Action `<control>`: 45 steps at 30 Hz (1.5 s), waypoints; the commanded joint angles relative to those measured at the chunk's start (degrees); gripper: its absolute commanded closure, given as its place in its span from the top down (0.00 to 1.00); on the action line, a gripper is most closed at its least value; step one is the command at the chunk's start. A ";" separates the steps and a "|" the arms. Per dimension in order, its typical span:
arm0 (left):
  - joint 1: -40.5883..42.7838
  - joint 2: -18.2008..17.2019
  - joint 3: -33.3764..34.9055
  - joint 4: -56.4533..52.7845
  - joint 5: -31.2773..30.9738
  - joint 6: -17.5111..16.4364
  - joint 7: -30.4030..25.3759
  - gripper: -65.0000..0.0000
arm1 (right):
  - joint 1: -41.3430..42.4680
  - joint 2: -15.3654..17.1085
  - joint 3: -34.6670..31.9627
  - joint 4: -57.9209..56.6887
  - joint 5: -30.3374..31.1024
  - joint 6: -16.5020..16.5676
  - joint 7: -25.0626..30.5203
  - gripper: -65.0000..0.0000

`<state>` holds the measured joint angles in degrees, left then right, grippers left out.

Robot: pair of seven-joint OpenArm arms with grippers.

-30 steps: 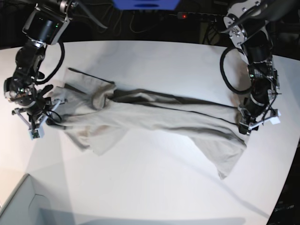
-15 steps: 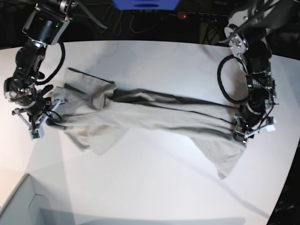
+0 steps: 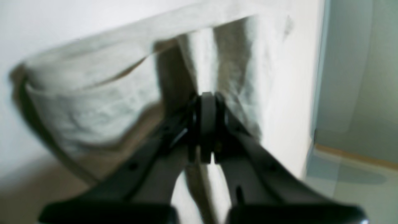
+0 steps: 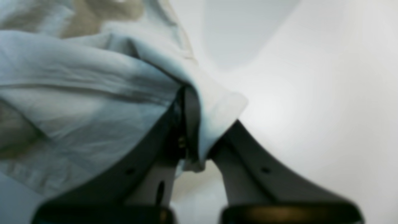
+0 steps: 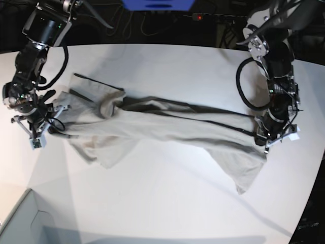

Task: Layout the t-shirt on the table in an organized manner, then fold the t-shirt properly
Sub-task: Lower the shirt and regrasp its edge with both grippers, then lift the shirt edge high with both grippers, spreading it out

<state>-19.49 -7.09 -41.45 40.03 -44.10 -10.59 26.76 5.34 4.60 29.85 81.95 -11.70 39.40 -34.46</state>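
Note:
The light grey-beige t-shirt (image 5: pixel 167 127) lies bunched into a long band across the white table (image 5: pixel 167 203), with one end spread at the left and a flap trailing at the lower right. My left gripper (image 5: pixel 265 138) is at the shirt's right end. In the left wrist view it (image 3: pixel 206 109) is shut on the t-shirt (image 3: pixel 93 102), its black fingers pressed together over the cloth. My right gripper (image 5: pixel 41 131) is at the shirt's left end. The right wrist view shows it (image 4: pixel 205 124) shut on a fold of the t-shirt (image 4: pixel 93 102).
A pale grey box corner (image 5: pixel 20 223) sits at the lower left. Cables and a power strip (image 5: pixel 203 18) run behind the table's far edge. The table's curved edge (image 5: pixel 310 193) passes close to my left arm, and floor (image 3: pixel 357 93) shows beyond it.
My left gripper shut on the shirt's right end. The right gripper, still holding the left end, stayed nearly still.

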 commanded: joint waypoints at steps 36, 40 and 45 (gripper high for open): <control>20.76 -0.16 0.00 35.35 -17.22 -0.71 12.14 0.00 | -4.07 -4.38 5.71 8.64 -4.78 0.60 -3.04 0.58; 20.76 -0.07 0.18 35.18 -17.22 -0.71 12.23 0.00 | -8.46 -8.34 5.10 10.05 -4.78 0.60 -3.39 0.58; 20.76 -0.07 0.35 35.18 -17.22 -0.71 12.23 0.00 | -9.08 -9.48 5.19 6.18 -4.78 0.60 -3.48 0.58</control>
<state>2.00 -6.50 -41.08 74.26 -60.07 -10.55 39.62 -4.32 -5.39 34.98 87.07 -16.78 39.38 -38.96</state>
